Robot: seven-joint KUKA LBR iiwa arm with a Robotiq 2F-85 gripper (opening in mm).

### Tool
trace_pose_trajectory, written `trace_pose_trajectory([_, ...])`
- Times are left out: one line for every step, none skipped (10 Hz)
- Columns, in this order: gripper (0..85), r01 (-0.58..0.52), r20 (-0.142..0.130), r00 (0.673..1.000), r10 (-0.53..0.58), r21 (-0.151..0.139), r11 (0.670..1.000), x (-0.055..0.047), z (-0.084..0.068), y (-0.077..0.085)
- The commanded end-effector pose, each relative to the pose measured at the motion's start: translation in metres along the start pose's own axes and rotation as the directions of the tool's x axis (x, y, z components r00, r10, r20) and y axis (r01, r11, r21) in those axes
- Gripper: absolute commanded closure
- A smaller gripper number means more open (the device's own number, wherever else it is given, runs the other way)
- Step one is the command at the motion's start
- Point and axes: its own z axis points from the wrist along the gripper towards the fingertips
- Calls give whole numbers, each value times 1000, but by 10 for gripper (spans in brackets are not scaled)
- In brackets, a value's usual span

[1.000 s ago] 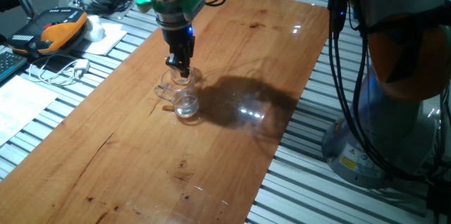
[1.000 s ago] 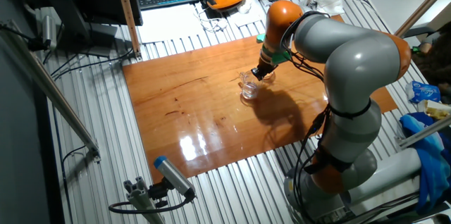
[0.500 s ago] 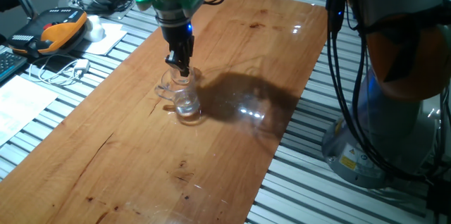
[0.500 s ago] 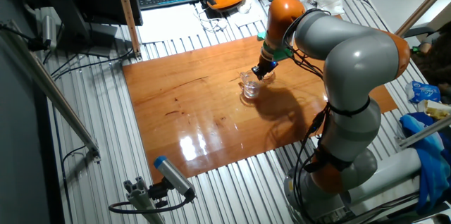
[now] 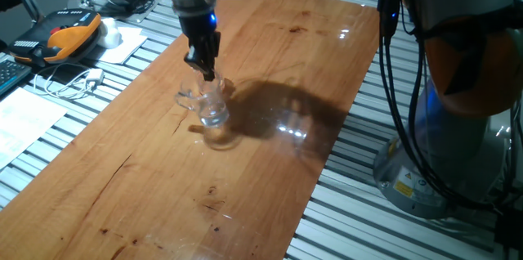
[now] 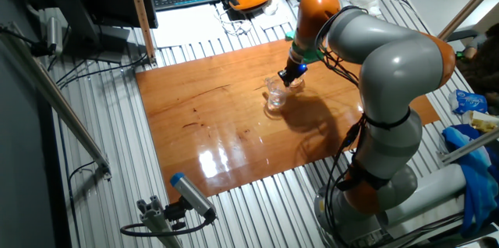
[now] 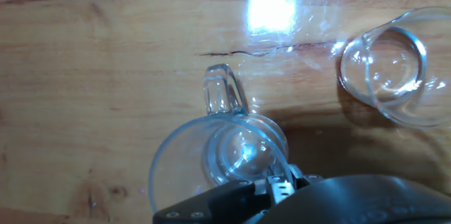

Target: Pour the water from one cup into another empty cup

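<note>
The hand (image 5: 207,70) points straight down and is clamped on the rim of the glass mug (image 5: 204,96), one finger inside the mouth and one outside, about a quarter turn from the loop handle. In the hand view the hand (image 7: 282,182) sits at the bottom edge with the mug (image 7: 211,157) right under it, open mouth facing the camera, round base showing through the clear wall, handle (image 7: 223,89) sticking up toward the top of the picture. The mug is thin, colourless glass, wider than its neighbour; there's a bright glint near the bottom of it, though I can't make out the water itself. From the other fixed view the hand (image 6: 290,77) hangs just over the mug (image 6: 274,92), near the middle of the tabletop (image 6: 203,115). The small tumbler (image 7: 386,63), no handle, clear, stands on the wood to the upper right of the mug in the hand view, near it but apart from it. In one fixed view the tumbler (image 5: 216,117) stands just behind the mug, the two overlapping in the picture. The tabletop (image 5: 114,186) is reddish, glossy wood, with a square of lamp glare beyond the mug's handle.
</note>
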Motion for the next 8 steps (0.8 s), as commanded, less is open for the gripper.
trace_pose_trajectory([850,-6,-13,1000,6,1,1000,0,-22,1])
trace_pose_trajectory([850,-9,-26,1000,10,11,1000,-2,-39,-1])
trace_pose_trajectory([850,-8,-41,999,9,23,1000,-3,-56,-4])
trace_pose_trajectory([850,-9,-53,999,11,33,999,-4,-74,-6])
trace_pose_trajectory([850,-12,-60,998,15,43,999,-3,-88,-10])
trace_pose_trajectory([850,-12,-56,998,14,49,999,-2,-94,-12])
trace_pose_trajectory([850,-7,-48,999,9,59,998,-1,-99,-16])
trace_pose_trajectory([850,2,-36,999,1,76,997,0,-104,-19])
